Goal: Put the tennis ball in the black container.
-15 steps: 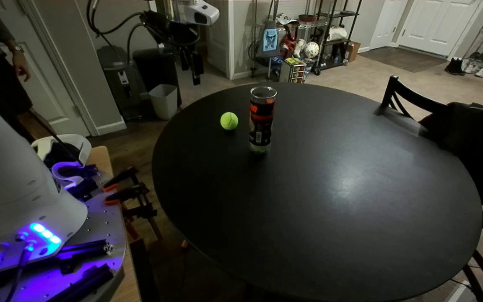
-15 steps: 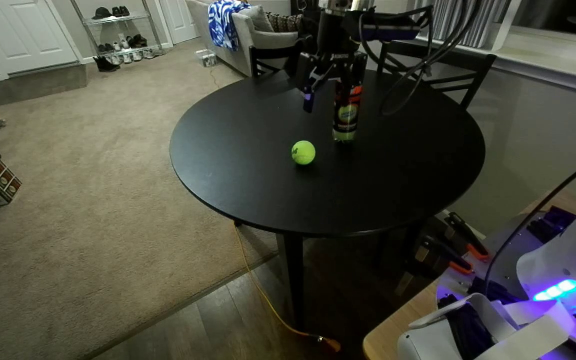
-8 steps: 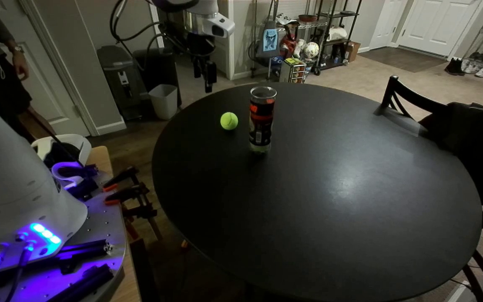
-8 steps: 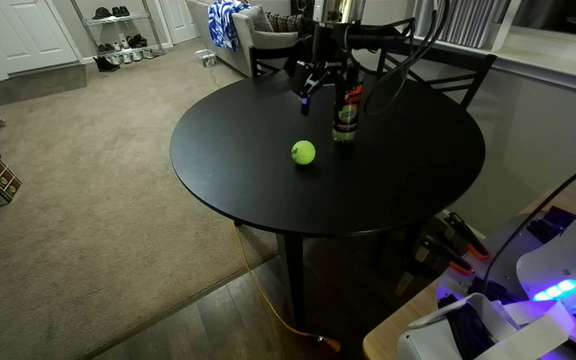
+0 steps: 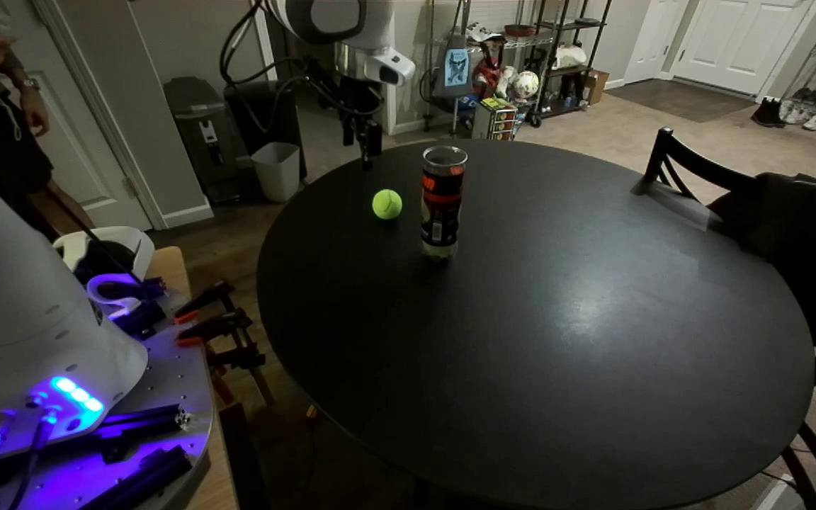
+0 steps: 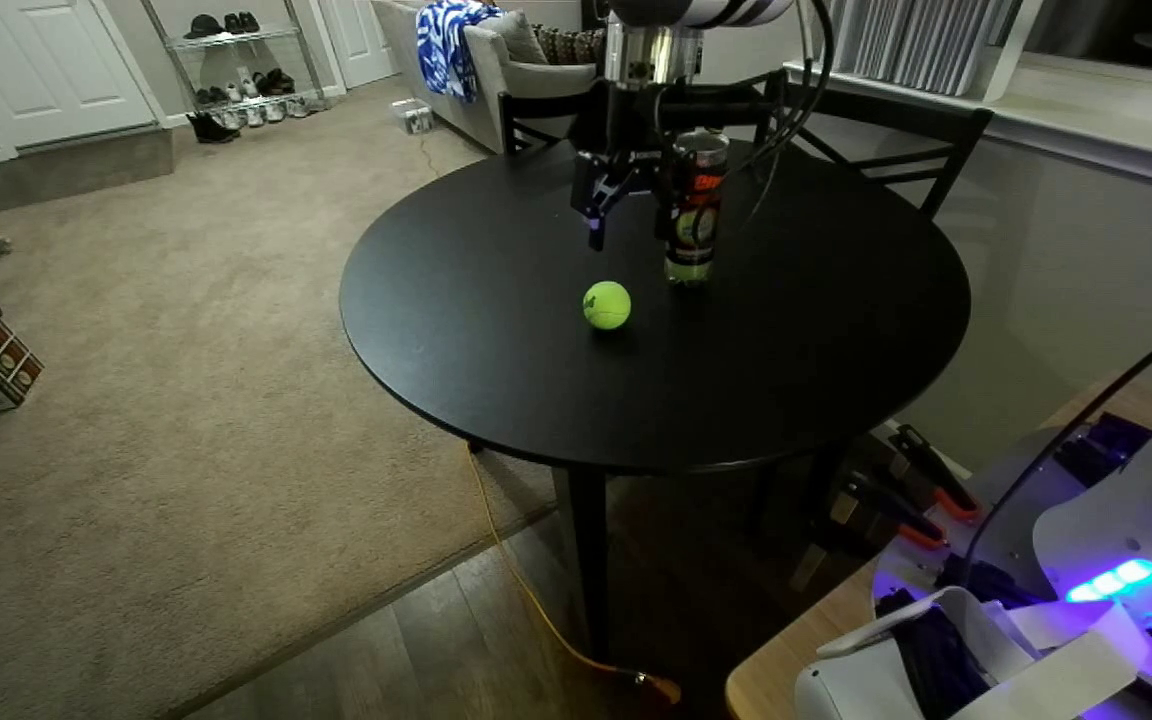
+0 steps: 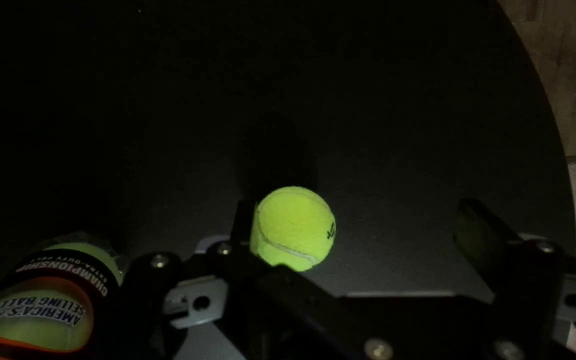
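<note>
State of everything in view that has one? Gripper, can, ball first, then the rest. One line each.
Gripper: open, holding nothing, above the table.
Can: upright on the table, top looks open, yellow-green showing at its bottom.
Tennis ball: resting on the table, outside the can, apart from the gripper.
Base lights: lit, blue.
Small bin: upright.
Far white door: looks shut.

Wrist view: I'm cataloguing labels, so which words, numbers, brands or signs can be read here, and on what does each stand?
"CHAMPIONSHIP": on the tennis ball can.
"EXTRA-DUTY FELT": same can, last word blurred.
"AMERICA'S #1 SELLING BALL": same can, the number less clear.
Dark mark on the tennis ball: partly turned away, unreadable.
Brand: none legible in this view.
</note>
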